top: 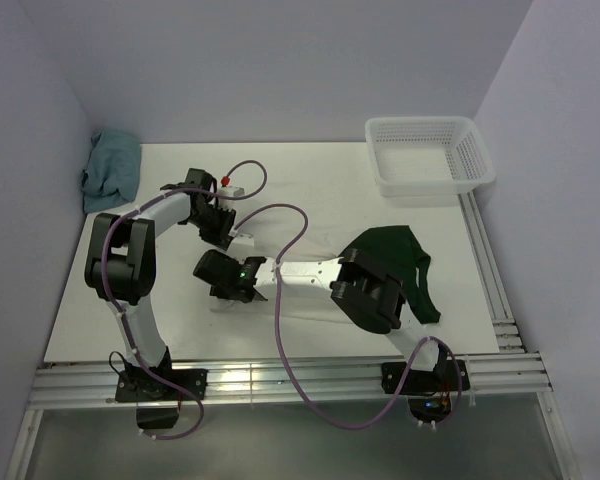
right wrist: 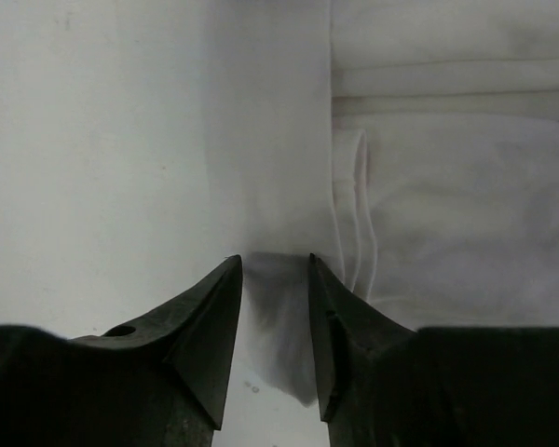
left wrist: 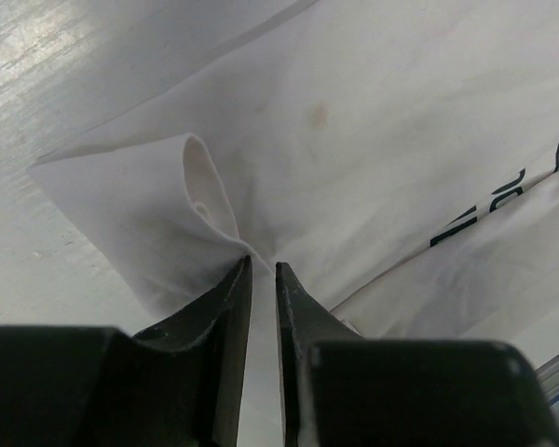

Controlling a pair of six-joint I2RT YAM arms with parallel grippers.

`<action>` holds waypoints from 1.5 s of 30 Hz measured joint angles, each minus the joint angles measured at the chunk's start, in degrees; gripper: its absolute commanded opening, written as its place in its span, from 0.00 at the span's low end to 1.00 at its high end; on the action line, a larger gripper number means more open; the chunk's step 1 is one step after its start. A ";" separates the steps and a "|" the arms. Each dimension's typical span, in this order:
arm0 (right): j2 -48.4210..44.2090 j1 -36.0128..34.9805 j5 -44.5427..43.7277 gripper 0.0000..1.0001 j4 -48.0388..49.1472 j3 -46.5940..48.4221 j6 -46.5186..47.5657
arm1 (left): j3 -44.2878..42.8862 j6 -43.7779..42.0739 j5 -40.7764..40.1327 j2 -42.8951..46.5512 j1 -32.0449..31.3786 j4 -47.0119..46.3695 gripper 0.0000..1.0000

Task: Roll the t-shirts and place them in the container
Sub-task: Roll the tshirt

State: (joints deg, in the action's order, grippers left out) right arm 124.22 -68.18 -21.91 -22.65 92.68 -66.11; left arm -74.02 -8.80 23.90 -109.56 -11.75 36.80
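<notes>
The t-shirt lies spread on the white table; its dark green sleeve and neck part (top: 395, 262) shows at the right. The cream-white body (left wrist: 373, 140) carries a dark line print (left wrist: 503, 200). My left gripper (top: 224, 230) is at the shirt's far left corner. Its narrow jaws (left wrist: 263, 265) are slightly open at a raised, bunched fold of the white cloth. Just in front of it, my right gripper (top: 212, 278) stands open (right wrist: 275, 258). A loose corner of the hem (right wrist: 289, 335) lies between its fingers, beside folded layers of the t-shirt (right wrist: 447, 186).
A white mesh basket (top: 430, 155) stands at the back right corner. At the back left, against the wall, a small teal-blue cloth (top: 112, 168) lies crumpled. Purple cables loop over the table's middle (top: 280, 215). Metal rails run along the near and right edges.
</notes>
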 measured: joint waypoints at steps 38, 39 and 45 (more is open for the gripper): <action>7.80 -2.82 -1.16 0.35 -14.60 13.16 -0.44 | -9.14 0.13 2.19 0.26 -0.13 3.39 0.60; 7.48 -2.82 -1.16 0.35 -13.97 12.41 -0.52 | -9.77 0.26 2.60 0.39 0.00 3.56 0.61; 3.02 -2.60 -0.66 0.34 -4.33 2.99 -1.68 | -13.73 0.59 6.10 1.11 3.58 5.31 0.65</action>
State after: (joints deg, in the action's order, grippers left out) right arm 127.24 -70.78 -22.57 -26.98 95.68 -67.79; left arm -87.74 -8.21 30.00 -108.44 -8.16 42.11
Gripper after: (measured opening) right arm 0.342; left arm 0.640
